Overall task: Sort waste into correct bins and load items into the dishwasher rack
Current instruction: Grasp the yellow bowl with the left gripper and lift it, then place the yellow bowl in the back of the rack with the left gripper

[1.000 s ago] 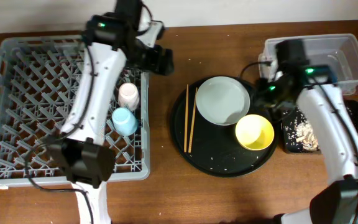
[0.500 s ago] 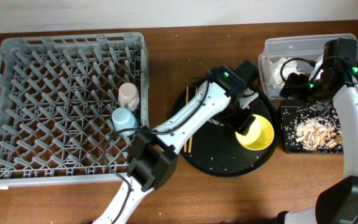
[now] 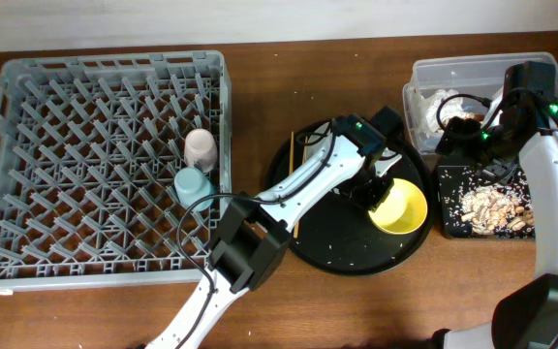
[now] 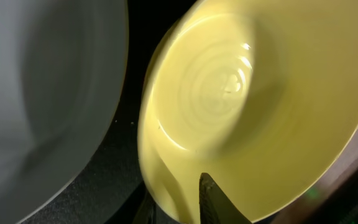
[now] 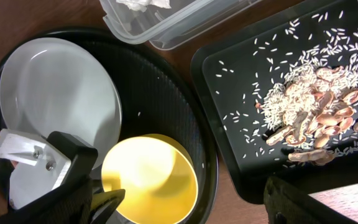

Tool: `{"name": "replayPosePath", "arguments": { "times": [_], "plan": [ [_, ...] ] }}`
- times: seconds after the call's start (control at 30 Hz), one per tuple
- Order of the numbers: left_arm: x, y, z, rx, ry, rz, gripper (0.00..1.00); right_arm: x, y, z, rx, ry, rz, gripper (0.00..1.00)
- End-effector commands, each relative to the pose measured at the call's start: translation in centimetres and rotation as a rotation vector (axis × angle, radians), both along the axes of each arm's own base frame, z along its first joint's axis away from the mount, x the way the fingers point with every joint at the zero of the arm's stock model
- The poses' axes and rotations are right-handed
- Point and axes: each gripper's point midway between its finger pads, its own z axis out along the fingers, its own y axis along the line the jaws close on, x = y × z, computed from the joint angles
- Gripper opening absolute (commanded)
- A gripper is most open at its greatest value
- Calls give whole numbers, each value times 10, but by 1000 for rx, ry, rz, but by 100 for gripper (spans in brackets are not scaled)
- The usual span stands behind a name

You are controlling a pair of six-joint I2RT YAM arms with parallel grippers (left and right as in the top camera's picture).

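Observation:
The yellow bowl (image 3: 405,208) sits on the round black tray beside the grey-green plate (image 5: 55,99). My left gripper (image 3: 374,192) is closing on the bowl's rim, one finger (image 4: 213,199) inside and the other under the outer wall. My right gripper (image 3: 465,143) hangs open and empty over the gap between the clear tub (image 3: 541,73) and the small black tray (image 5: 241,93). White napkins (image 3: 444,102) lie in the tub. Brown scraps and rice (image 5: 309,112) lie on the small tray. The pink cup (image 3: 200,148) and blue cup (image 3: 192,184) stand in the dishwasher rack (image 3: 114,60). Two chopsticks (image 3: 295,184) lie on the round tray's left side.
The round black tray (image 3: 356,254) holds scattered crumbs. My left arm stretches from the table's front across this tray and hides much of the plate from above. The rack fills the table's left half; both bins stand at the right edge.
My left arm has swung from above the rack to the round tray and its jaws are closing on the yellow bowl's rim. My right gripper moved right over the bins and opened.

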Motion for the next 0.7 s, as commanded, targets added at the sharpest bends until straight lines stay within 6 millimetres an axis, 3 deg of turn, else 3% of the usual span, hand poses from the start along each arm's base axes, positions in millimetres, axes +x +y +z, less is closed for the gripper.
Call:
{"name": "replayPosePath", "arguments": {
  "times": [0.0,0.07,0.17,0.27,0.33,0.4,0.57,0.63,0.67],
  "plan": [
    [1,-4,-7,-2,4,6,23,1,-5,7,-21,-17,-5,89],
    [1,-4,-11,2,8,6,22,0,-8,7,-37,-12,-10,89],
    [1,-4,-11,-1,6,5,1,-1,-9,7,-43,-9,-12,89],
    [6,-1,-8,-1,6,17,1,-1,-9,7,-43,-9,-12,89],
    [28,22,33,14,-17,71,1,-1,-9,7,-42,-9,-12,89],
    [46,42,57,43,-72,112,1,-1,-9,7,-42,-9,-12,89],
    [109,115,152,-37,-258,295,1,-1,-9,7,-42,-9,-12,90],
    [123,136,172,-54,-310,344,1,-1,-9,7,-42,-9,-12,90],
    [132,155,185,-40,-352,384,1,-1,-9,7,-42,-9,-12,90]
  ]
}}
